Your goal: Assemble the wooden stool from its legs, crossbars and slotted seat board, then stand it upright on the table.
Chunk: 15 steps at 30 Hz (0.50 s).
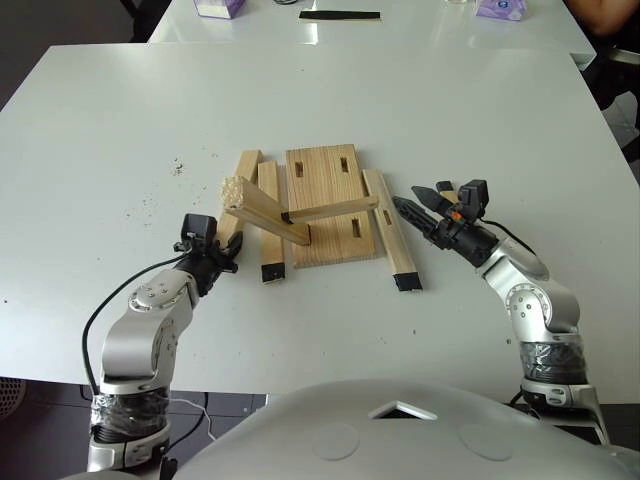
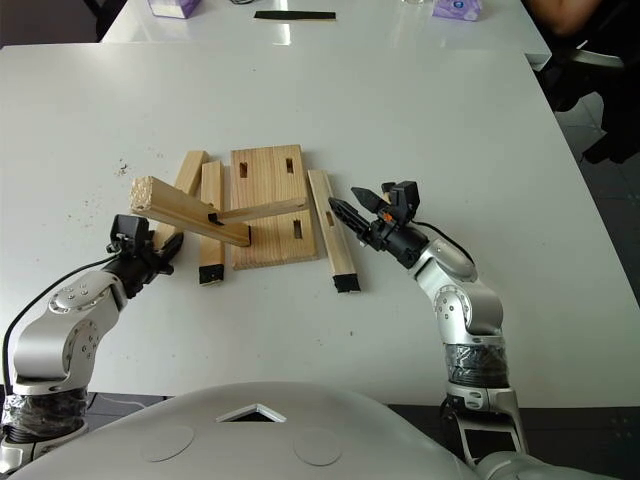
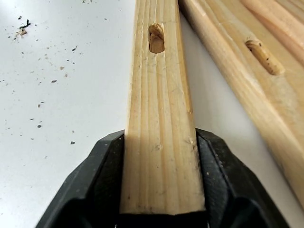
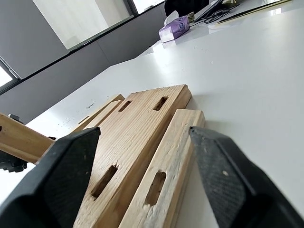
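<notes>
Leg end first: the outer leg (image 3: pixel 159 95) sits clamped betw. the fingers of the L gripper (image 1: pixel 222 254), pinched on both sides, slot facing up. It lies flat on the table (image 1: pixel 120 130) at the robot's-left edge of the parts pile, long axis running away from the robot. Just beside it lies a second leg (image 1: pixel 268 240), black foot toward the robot. In the seat board's near-left slot stands a leg (image 1: pixel 262 212), upright, w/ a crossbar (image 1: pixel 335 208) jutting from its lower end over the seat board (image 1: pixel 325 165). They look joined at that corner. Seat board lies flat, slots up, mid-pile. Right of the board, alongside its edge, lies the right-hand leg (image 1: pixel 392 240), also lengthwise away from the robot, foot near.

R gripper (image 1: pixel 412 200) hangs spread wide, empty, just beside that leg's far end on its right, tips aimed across it. So the R arm is nearer for that leg. The approach should prob. go sideways, across the long axis, jaws straddling the width. L arm is occupied. Wood crumbs (image 1: pixel 178 165) lie left of the pile.
</notes>
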Available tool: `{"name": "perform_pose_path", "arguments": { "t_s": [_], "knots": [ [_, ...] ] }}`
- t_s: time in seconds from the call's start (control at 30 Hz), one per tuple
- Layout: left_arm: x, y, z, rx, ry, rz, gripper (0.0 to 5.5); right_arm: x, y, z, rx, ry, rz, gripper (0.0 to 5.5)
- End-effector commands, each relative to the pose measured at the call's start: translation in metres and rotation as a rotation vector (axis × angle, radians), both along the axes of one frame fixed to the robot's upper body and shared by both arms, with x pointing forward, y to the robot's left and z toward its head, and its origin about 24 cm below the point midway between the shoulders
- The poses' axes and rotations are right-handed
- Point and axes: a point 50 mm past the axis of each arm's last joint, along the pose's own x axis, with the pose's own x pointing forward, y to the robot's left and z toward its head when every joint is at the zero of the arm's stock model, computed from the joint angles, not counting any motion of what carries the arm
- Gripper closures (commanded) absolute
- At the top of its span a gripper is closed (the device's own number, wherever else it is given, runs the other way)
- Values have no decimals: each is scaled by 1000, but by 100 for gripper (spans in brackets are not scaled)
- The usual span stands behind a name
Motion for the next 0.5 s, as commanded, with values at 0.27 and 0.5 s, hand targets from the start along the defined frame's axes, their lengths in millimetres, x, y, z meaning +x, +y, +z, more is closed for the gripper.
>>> {"name": "perform_pose_path", "arguments": {
  "t_s": [0.27, 0.5],
  "knots": [
    [40, 16, 61, -306, -370, 185, 346, 37, -15, 54, 19, -146, -212, 207],
    [55, 12, 186, -883, -954, -133, 346, 99, 0, 89, -364, -333, -308, 207]
  ]
}}
